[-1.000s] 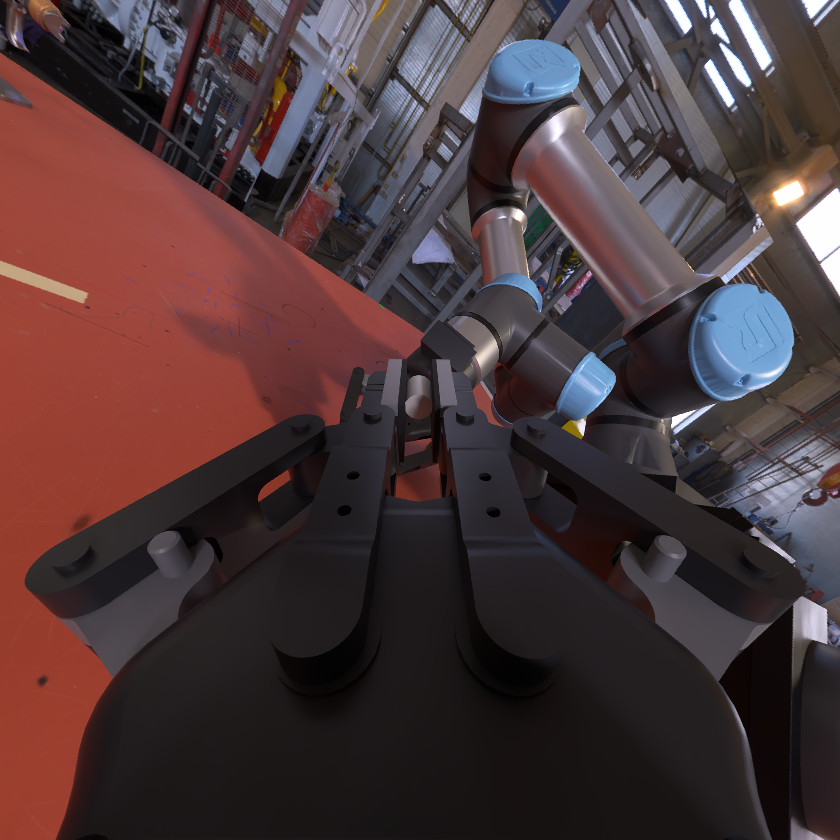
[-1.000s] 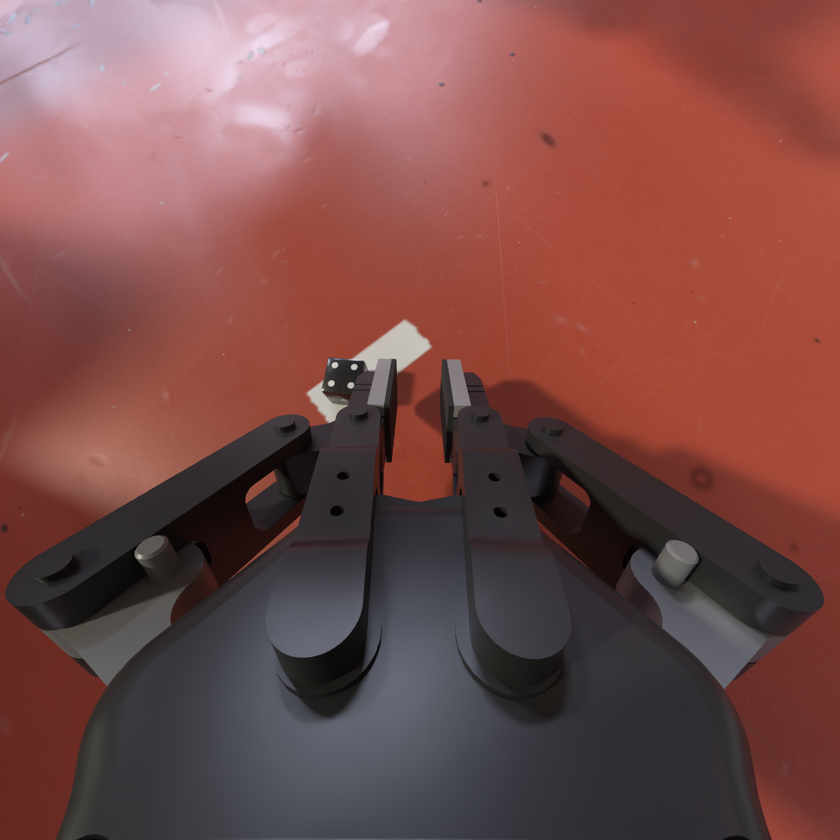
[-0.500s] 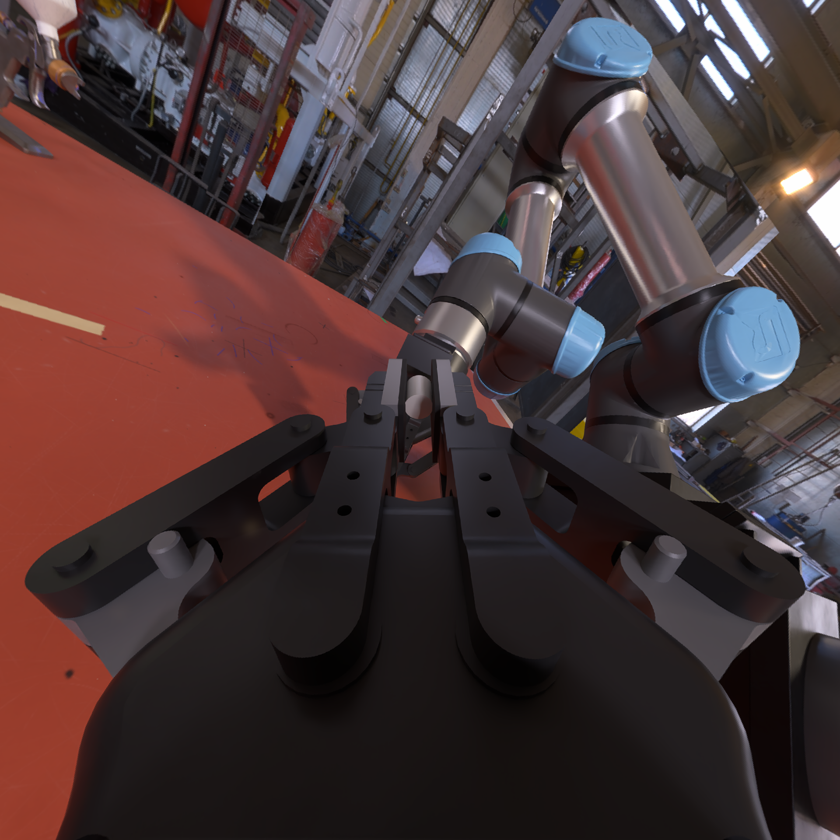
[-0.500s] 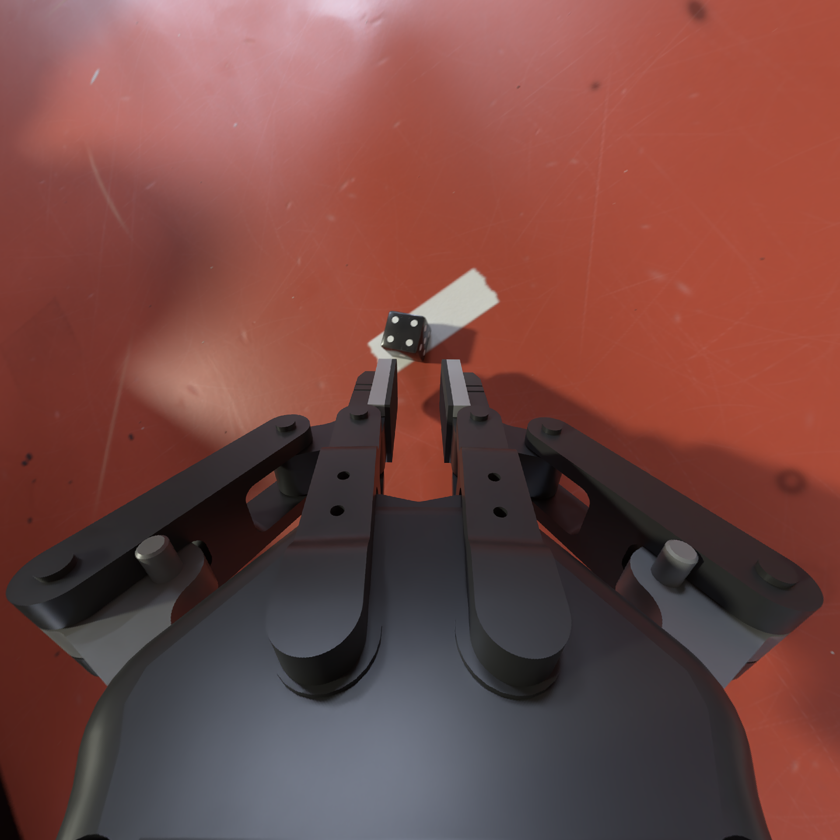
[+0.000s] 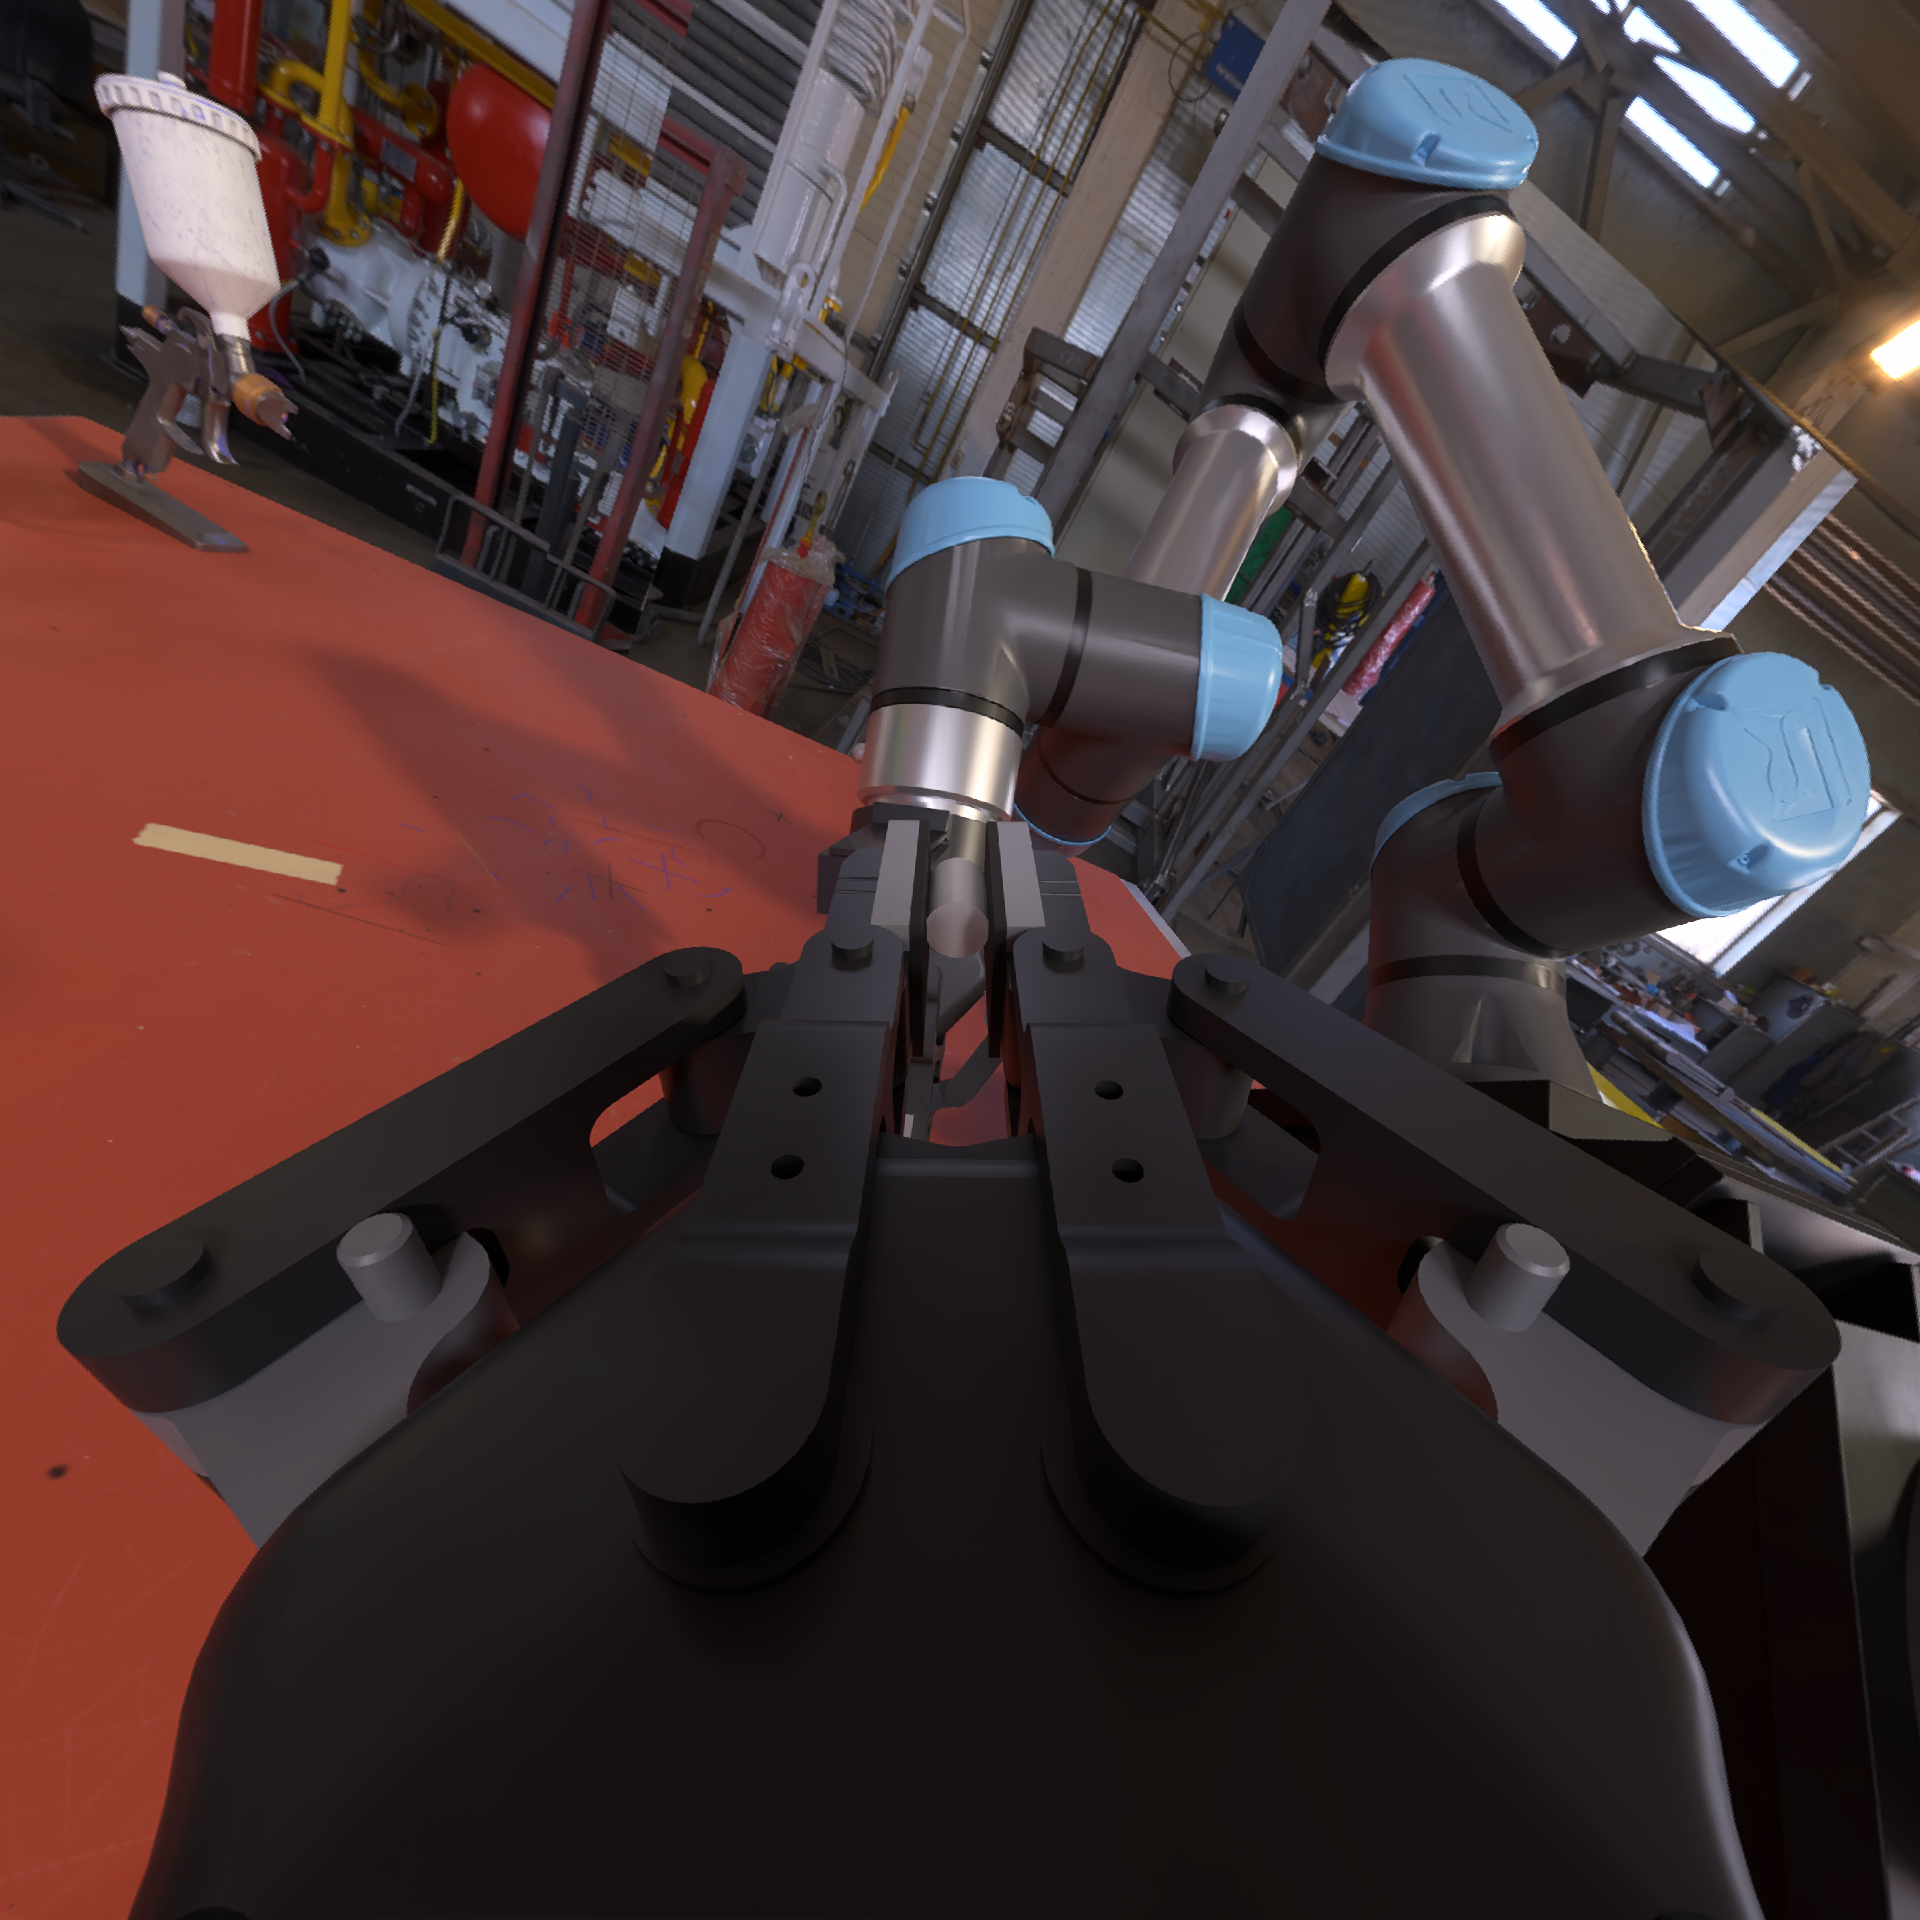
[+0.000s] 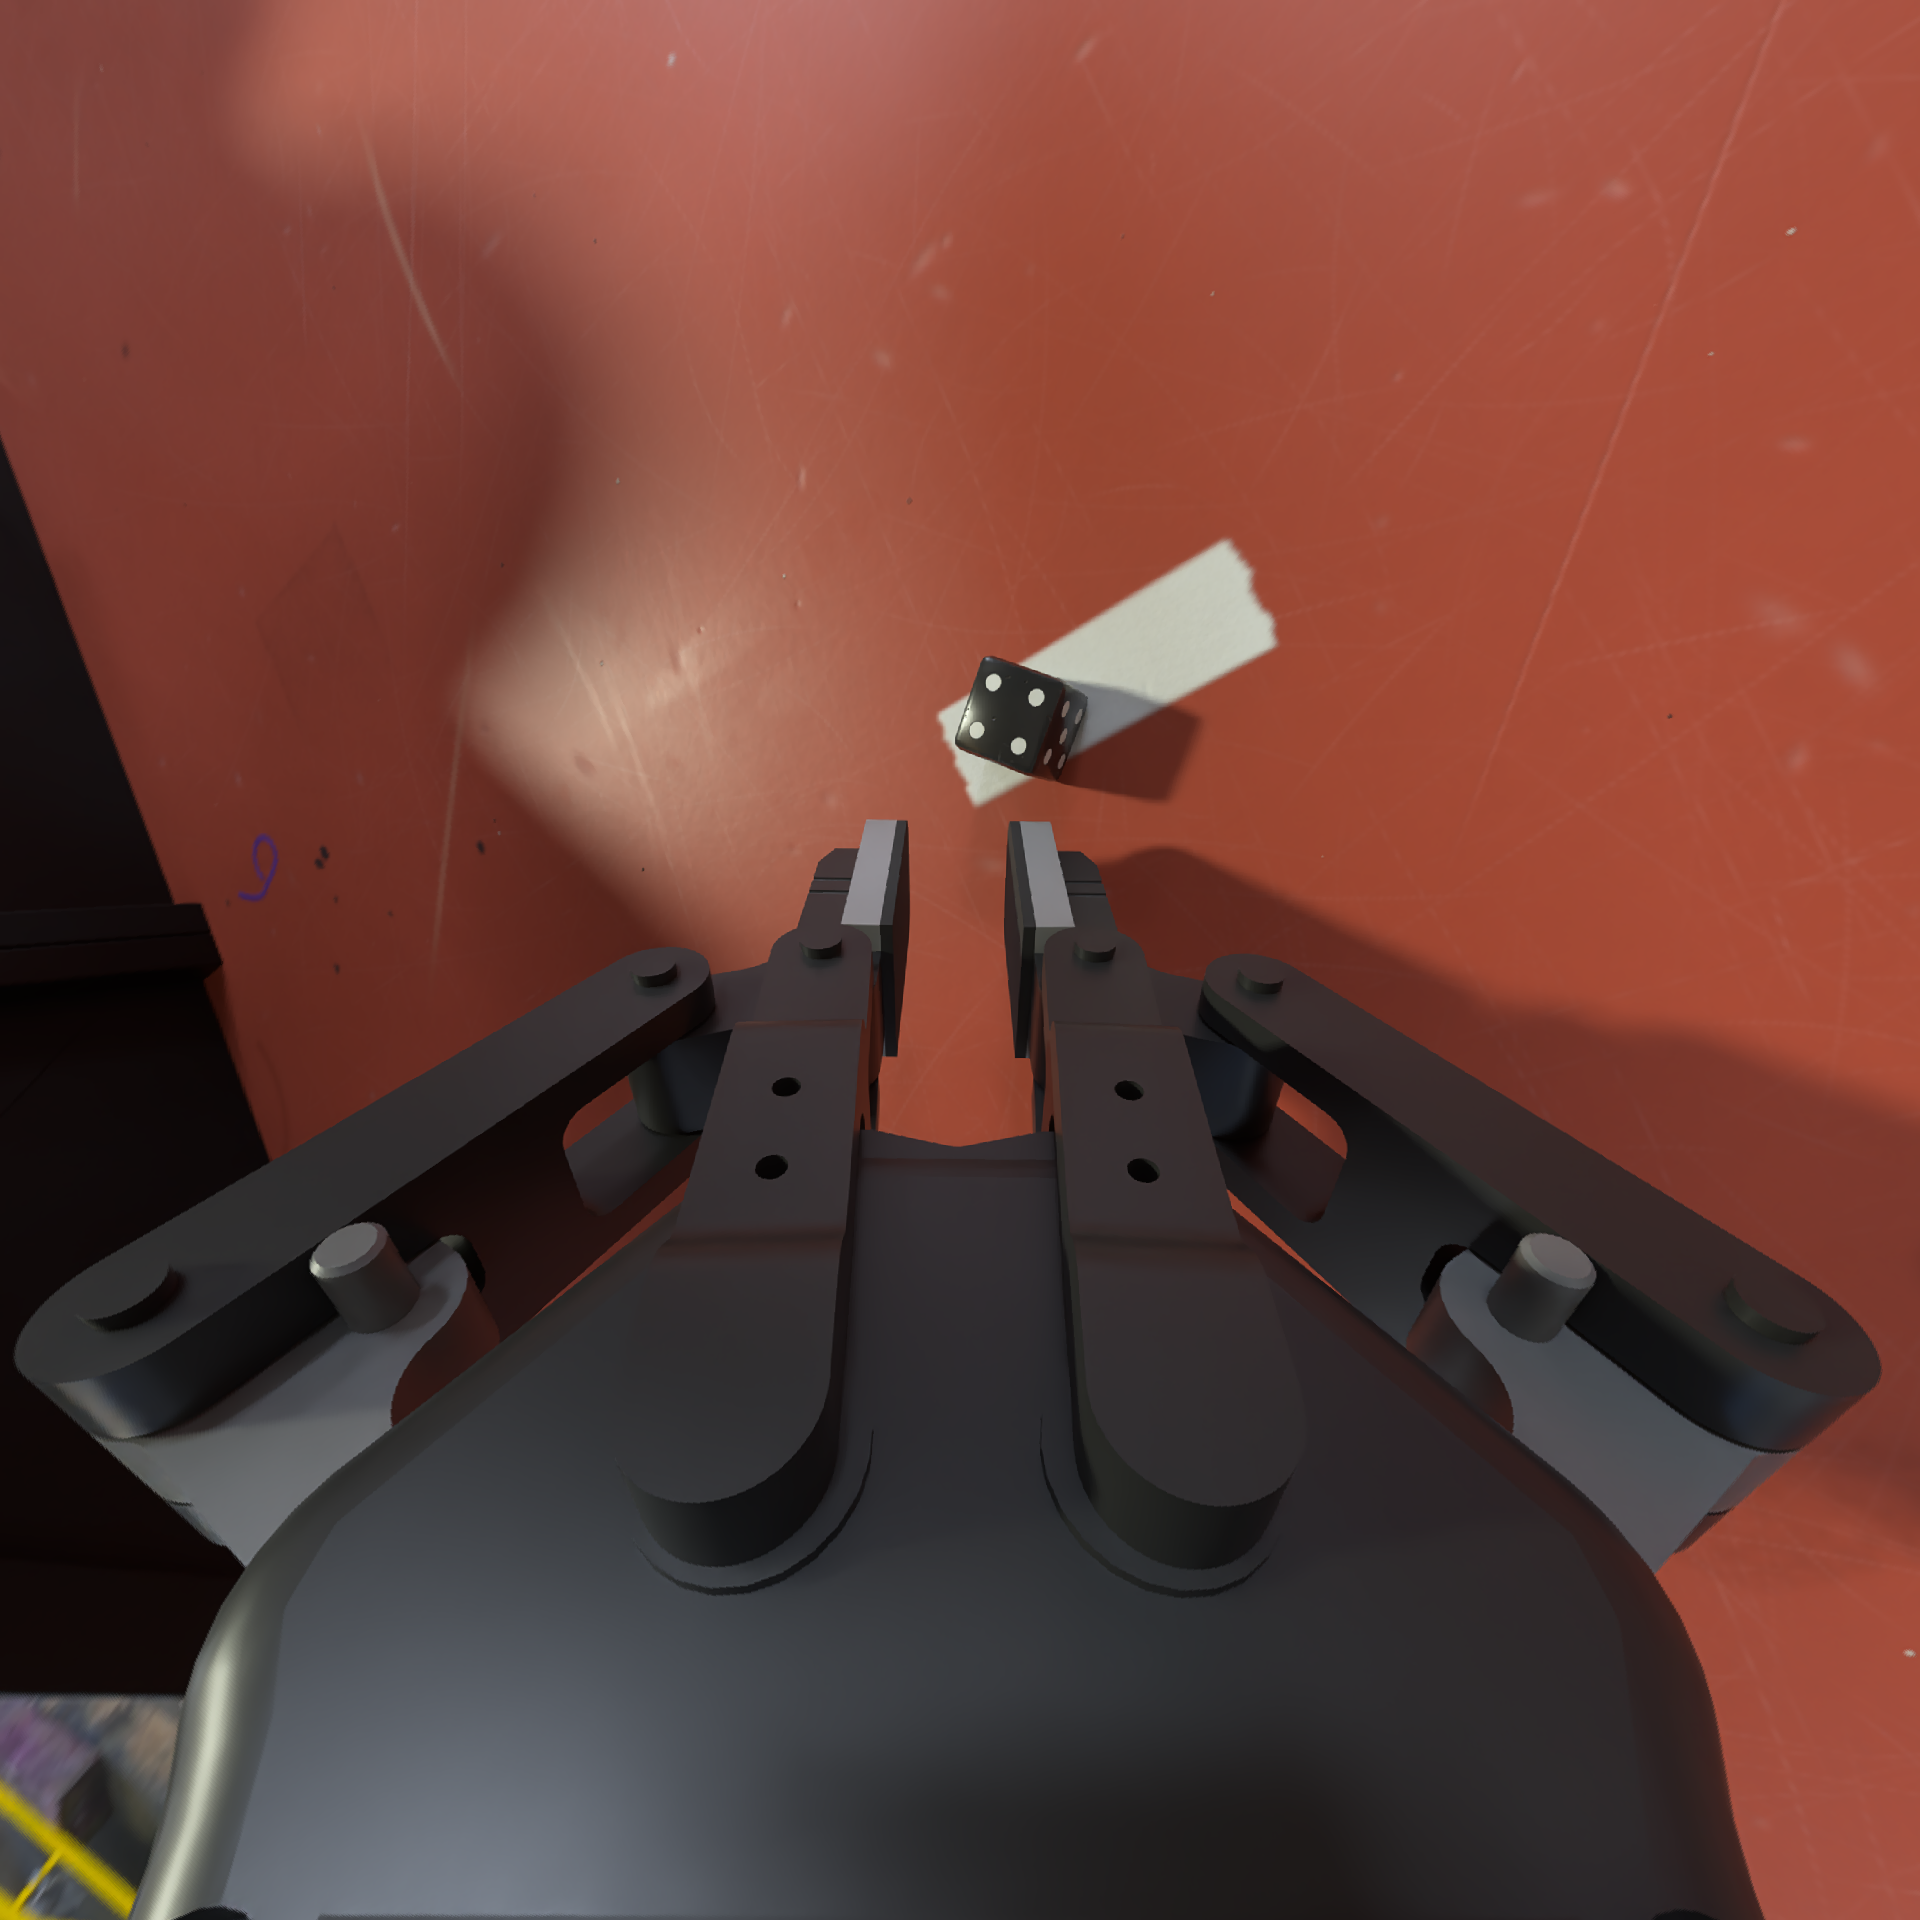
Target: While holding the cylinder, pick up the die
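My left gripper [image 5: 957, 902] is shut on a small grey cylinder [image 5: 954, 910], held above the red table [image 5: 312, 727]; its round end faces the camera. In the right wrist view a black die [image 6: 1020, 717] with white pips lies on the near end of a white tape strip [image 6: 1153, 634] on the red table. My right gripper [image 6: 957, 873] is open and empty, above the table. The die sits just beyond and slightly right of its fingertips, apart from them. The right arm [image 5: 1455, 436] stands behind the left gripper.
A spray gun with a white cup [image 5: 197, 281] stands on the table's far left. A tan tape strip [image 5: 239, 854] lies on the table to the left. A dark block [image 6: 94, 1039] borders the table at the left of the right wrist view. Workshop racks lie beyond.
The right gripper has swung left relative to the die, so the die now shows beyond and right of the fingertips. The left gripper has tilted with the cylinder; the right arm's wrist has turned.
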`<move>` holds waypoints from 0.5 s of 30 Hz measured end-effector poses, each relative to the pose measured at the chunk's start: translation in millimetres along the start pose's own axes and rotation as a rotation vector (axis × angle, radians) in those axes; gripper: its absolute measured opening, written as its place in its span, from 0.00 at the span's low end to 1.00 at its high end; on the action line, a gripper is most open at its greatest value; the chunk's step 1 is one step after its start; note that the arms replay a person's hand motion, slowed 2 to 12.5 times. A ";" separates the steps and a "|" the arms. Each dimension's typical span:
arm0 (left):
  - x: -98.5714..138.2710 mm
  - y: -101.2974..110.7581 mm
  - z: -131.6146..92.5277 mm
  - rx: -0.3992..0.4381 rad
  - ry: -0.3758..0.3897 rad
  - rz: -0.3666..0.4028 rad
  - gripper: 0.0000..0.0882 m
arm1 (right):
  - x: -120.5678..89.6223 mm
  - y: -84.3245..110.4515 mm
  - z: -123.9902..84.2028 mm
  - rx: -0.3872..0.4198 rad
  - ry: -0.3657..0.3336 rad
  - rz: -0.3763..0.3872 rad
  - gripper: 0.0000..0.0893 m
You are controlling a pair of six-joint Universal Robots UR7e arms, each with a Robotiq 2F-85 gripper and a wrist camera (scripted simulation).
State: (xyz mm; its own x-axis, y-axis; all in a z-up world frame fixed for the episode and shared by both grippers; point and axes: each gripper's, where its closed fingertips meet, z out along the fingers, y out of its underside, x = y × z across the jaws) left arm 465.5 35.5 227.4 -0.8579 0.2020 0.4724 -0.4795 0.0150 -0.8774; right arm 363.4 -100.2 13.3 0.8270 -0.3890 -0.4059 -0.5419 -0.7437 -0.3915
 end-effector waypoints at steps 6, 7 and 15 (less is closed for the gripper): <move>5.1 -7.0 -7.3 0.023 -0.003 0.016 0.11 | 0.6 0.1 -0.8 -0.103 -0.066 0.015 0.19; 6.0 -8.1 -8.4 0.026 -0.003 0.018 0.11 | 0.7 0.1 -0.9 -0.121 -0.074 0.017 0.20; 9.7 -14.1 -14.6 0.043 -0.010 0.030 0.11 | 1.9 -3.6 -0.3 -0.234 -0.112 0.012 0.29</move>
State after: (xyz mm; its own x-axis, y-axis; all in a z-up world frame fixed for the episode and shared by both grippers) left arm 466.7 51.6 243.1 -0.8737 0.1922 0.4470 -0.4610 -0.0331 -0.8868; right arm 366.9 -98.5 14.1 0.7919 -0.3458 -0.5033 -0.4915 -0.8500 -0.1892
